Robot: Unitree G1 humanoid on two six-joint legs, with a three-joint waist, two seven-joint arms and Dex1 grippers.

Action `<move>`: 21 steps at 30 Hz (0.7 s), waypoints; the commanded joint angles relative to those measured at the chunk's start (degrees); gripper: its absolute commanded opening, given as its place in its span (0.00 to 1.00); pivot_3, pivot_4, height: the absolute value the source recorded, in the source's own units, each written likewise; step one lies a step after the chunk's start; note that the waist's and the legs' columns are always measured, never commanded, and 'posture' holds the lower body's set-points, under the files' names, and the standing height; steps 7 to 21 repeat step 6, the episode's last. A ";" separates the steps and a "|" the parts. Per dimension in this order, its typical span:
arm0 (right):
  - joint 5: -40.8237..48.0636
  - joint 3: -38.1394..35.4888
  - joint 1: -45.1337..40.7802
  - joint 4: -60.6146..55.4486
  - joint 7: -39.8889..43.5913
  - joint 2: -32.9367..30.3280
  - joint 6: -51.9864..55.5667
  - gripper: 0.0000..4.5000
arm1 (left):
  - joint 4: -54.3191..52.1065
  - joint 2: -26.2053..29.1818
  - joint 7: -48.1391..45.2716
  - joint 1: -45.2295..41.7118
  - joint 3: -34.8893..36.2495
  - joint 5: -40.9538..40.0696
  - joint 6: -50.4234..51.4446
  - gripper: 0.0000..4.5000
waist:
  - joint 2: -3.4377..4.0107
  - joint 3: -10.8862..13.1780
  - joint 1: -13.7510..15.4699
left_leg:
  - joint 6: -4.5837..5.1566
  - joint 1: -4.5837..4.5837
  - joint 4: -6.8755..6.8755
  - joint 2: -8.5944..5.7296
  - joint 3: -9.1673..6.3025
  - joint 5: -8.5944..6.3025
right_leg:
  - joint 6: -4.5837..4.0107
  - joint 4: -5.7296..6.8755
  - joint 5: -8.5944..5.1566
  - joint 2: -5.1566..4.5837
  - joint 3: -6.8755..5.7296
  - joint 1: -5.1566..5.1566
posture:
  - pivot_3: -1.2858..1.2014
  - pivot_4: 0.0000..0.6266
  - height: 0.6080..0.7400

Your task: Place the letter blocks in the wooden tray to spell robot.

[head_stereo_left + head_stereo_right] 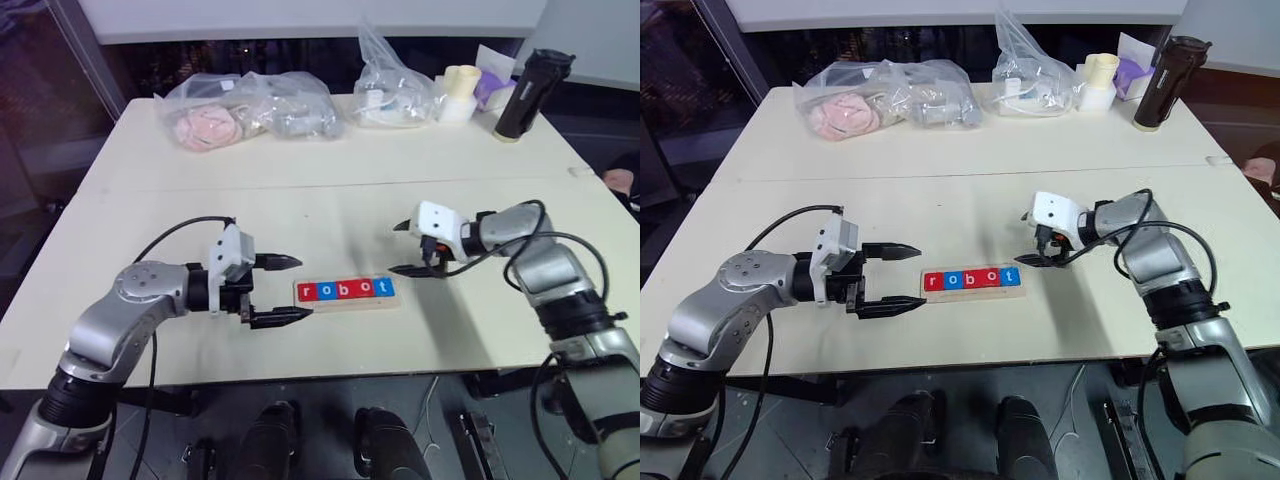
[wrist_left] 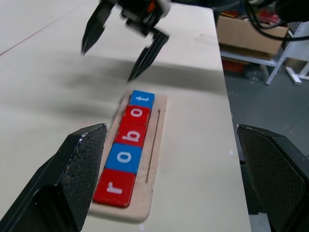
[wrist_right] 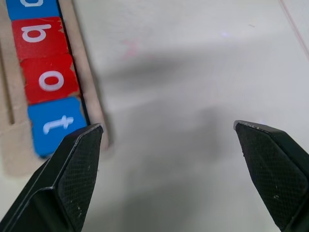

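Note:
The wooden tray (image 1: 347, 303) lies near the table's front edge, between my two grippers. Five letter blocks (image 1: 347, 289) sit in it in a row, coloured red, blue, red, red and blue, and read r, o, b, o, t from left to right. My left gripper (image 1: 305, 288) is open at the tray's left end, pointing right along it, with nothing between its fingers. In the left wrist view the row of blocks (image 2: 130, 137) runs away from me towards my right gripper (image 2: 107, 65). My right gripper (image 1: 394, 249) is open and empty, just beyond the tray's right end and above the table; the blue t block (image 3: 55, 124) lies beside one finger.
At the table's back edge stand clear plastic bags (image 1: 250, 105) with soft items, another bag (image 1: 395, 80), a pale cup (image 1: 460, 92) and a black bottle (image 1: 530, 95). A seam crosses the tabletop (image 1: 330, 185). The front edge runs just below the tray.

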 commanded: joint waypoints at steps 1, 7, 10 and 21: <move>4.02 -5.95 6.20 -11.92 -0.61 -3.84 6.10 0.99 | -0.64 0.40 0.43 0.31 0.78 0.68 -0.94 1.00 | 0.00 0.00 -0.07 | 0.00 0.00 0.00 0.00 0.01 0.00 | 0.00 0.00 0.00 -0.01 0.01 0.00 | 0.52 0.24 0.88; 8.34 -11.97 16.01 -25.10 -2.04 -7.82 14.18 0.99 | -0.26 0.46 0.28 0.65 0.53 1.08 -0.71 1.00 | 0.01 -0.01 -0.25 | 0.00 0.03 0.00 0.02 0.00 -0.01 | -0.01 0.03 -0.01 -0.07 0.03 0.00 | 0.52 0.24 0.88; 8.34 -11.97 16.01 -25.10 -2.04 -7.82 14.18 0.99 | -0.26 0.46 0.28 0.65 0.53 1.08 -0.71 1.00 | 0.01 -0.01 -0.25 | 0.00 0.03 0.00 0.02 0.00 -0.01 | -0.01 0.03 -0.01 -0.07 0.03 0.00 | 0.52 0.24 0.88; 8.34 -11.97 16.01 -25.10 -2.04 -7.82 14.18 0.99 | -0.26 0.46 0.28 0.65 0.53 1.08 -0.71 1.00 | 0.01 -0.01 -0.25 | 0.00 0.03 0.00 0.02 0.00 -0.01 | -0.01 0.03 -0.01 -0.07 0.03 0.00 | 0.52 0.24 0.88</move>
